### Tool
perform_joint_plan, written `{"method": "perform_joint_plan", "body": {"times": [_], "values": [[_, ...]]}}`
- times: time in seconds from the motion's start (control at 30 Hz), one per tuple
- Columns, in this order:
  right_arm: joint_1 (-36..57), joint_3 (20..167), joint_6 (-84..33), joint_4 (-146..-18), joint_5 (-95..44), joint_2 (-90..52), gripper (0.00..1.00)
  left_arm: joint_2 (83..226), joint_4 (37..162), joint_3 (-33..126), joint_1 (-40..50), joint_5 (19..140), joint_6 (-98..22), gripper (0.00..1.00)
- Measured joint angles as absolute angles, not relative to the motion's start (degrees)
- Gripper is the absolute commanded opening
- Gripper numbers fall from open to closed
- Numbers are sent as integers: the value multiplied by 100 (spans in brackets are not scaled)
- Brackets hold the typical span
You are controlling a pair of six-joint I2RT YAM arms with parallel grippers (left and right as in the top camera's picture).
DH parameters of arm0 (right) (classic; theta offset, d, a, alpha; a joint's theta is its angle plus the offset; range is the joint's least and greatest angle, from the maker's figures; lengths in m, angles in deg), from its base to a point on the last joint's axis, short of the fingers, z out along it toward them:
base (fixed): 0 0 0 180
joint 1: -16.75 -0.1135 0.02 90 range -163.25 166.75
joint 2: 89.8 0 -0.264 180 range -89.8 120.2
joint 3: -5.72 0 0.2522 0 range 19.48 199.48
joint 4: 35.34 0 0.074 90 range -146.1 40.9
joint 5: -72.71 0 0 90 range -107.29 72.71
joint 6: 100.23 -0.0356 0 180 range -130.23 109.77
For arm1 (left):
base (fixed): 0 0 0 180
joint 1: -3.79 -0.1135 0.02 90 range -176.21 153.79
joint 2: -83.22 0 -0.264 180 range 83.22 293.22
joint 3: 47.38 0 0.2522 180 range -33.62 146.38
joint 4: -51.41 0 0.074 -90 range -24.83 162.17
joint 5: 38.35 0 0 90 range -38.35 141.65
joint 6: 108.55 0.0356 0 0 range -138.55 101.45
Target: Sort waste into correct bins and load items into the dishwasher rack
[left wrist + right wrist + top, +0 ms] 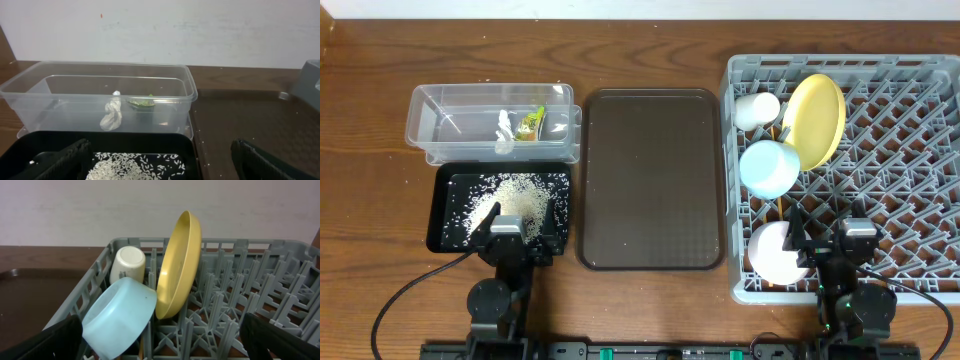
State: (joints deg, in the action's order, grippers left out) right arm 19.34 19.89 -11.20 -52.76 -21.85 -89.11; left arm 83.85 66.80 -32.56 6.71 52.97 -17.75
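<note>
The clear tub (440,108) holds the white tissue (503,131) and the green-and-yellow wrapper (530,124); both also show in the left wrist view, tissue (112,116) and wrapper (142,103). The black tray (448,212) holds the rice scraps (510,197). My left gripper (518,222) is open and empty above the tray's near edge (160,172). The grey rack (900,190) holds the yellow plate (815,118) on edge, the white cup (757,108), the light blue bowl (769,167) and the white bowl (776,254). My right gripper (825,230) is open and empty over the rack's near side (162,347). The chopsticks are not clearly visible.
The dark brown serving tray (650,180) lies between the bins and the rack, with a few stray grains on it. In the right wrist view the plate (180,265), cup (127,262) and blue bowl (120,317) stand ahead on the left. The rack's right half is bare pegs.
</note>
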Motion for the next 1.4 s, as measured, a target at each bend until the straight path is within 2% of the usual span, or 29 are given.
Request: {"method": "perform_joint_plan", "body": {"times": [0.23, 1.4], "values": [[1934, 1989, -1120, -5276, -2185, -8911, 99, 8385, 6680, -3256, 289, 5288, -1721, 91], [1934, 1989, -1120, -5276, -2185, -8911, 99, 8385, 6682, -3256, 282, 5290, -1719, 91]]}}
